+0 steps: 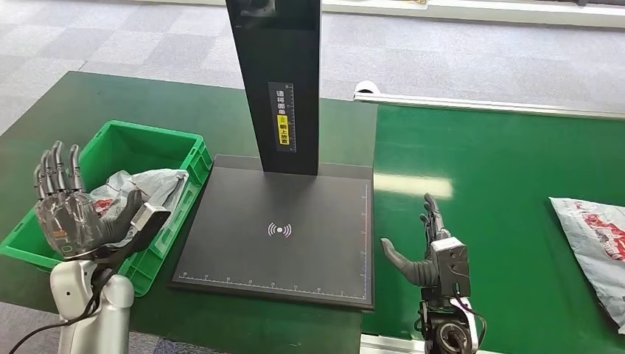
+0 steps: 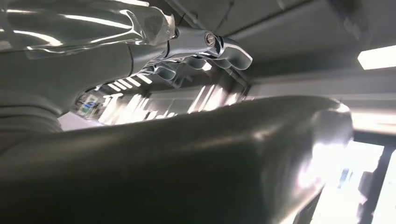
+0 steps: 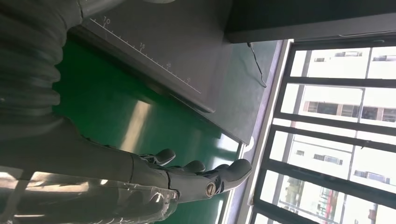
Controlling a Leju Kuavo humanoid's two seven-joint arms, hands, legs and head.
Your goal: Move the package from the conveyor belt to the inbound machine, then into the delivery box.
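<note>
Nearest the robot, its left hand [image 1: 70,217] is raised over the near corner of the green delivery box [image 1: 188,158], fingers upright and spread, gripping nothing. The right hand [image 1: 431,247] hovers above the green conveyor belt [image 1: 501,184], just beside the right edge of the inbound machine [image 1: 280,236], also open, with the thumb stuck out toward the machine and the fingers pointing forward (the right wrist view shows them straight and apart, with nothing between them).

The delivery box sits on the dark green worktop [image 1: 133,96] to the left of the machine, its near right corner close against the machine's plate. Inside it lies a grey plastic package [image 1: 151,184] with red print, crumpled against the near side and partly hidden behind the left hand.

The machine's flat black plate carries a white wireless symbol [image 1: 279,230] at its middle and ruler marks along its near and right edges; nothing rests on it. From its far edge rises a black post [image 1: 276,74] bearing a small label.

On the belt, well apart from the right hand, a second grey package [image 1: 597,236] with red lettering lies at the right edge of the head view, partly cut off.
</note>
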